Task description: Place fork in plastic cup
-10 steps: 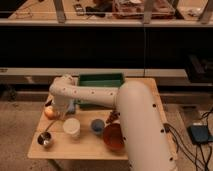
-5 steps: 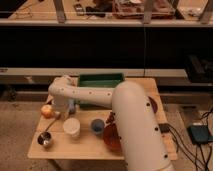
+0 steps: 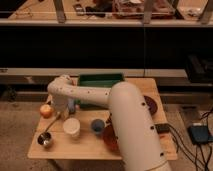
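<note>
The white plastic cup (image 3: 71,127) stands upright near the front left of the wooden table (image 3: 90,147). A thin pale utensil, apparently the fork (image 3: 52,123), slants from below the gripper down towards a small metal cup (image 3: 45,140). My gripper (image 3: 61,106) is at the end of the white arm (image 3: 92,94), low over the table's left side. It is just behind and to the left of the plastic cup. Whether it holds the fork is hidden.
An orange fruit (image 3: 46,110) lies at the left edge. A small blue object (image 3: 72,106) sits beside the gripper. A blue cup (image 3: 97,126) and a red bowl (image 3: 110,138) stand to the cup's right. A green tray (image 3: 100,80) is at the back, a dark plate (image 3: 150,104) on the right.
The arm has barely moved, and the gripper end is still over the table's left side. The cups have not moved, but the fruit has shifted a little left.
</note>
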Available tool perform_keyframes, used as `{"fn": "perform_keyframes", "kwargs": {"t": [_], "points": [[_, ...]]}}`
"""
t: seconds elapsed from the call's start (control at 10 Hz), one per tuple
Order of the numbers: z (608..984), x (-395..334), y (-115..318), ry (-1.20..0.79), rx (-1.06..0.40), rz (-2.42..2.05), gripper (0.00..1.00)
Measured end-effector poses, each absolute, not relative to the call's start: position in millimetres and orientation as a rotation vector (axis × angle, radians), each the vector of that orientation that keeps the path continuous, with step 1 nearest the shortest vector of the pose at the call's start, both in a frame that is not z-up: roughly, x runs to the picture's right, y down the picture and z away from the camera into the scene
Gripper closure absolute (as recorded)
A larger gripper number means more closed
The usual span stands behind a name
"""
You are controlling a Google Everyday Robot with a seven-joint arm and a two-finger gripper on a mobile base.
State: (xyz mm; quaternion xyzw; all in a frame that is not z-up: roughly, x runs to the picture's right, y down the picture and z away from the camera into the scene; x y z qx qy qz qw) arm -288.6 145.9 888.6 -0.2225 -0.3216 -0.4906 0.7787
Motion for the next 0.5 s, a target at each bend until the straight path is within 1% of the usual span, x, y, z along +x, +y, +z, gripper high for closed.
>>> {"fn": "perform_keyframes", "kwargs": {"t": [0.1,0.2,0.5], "points": [[888.2,-288.9,146.4,-0.697,-0.482,-1.06,0.87],[888.0,-289.1,147.0,-0.698,-0.488,-1.058,0.88],[885.7,-279.1,146.3,-0.694,-0.511,-1.033,0.88]]}}
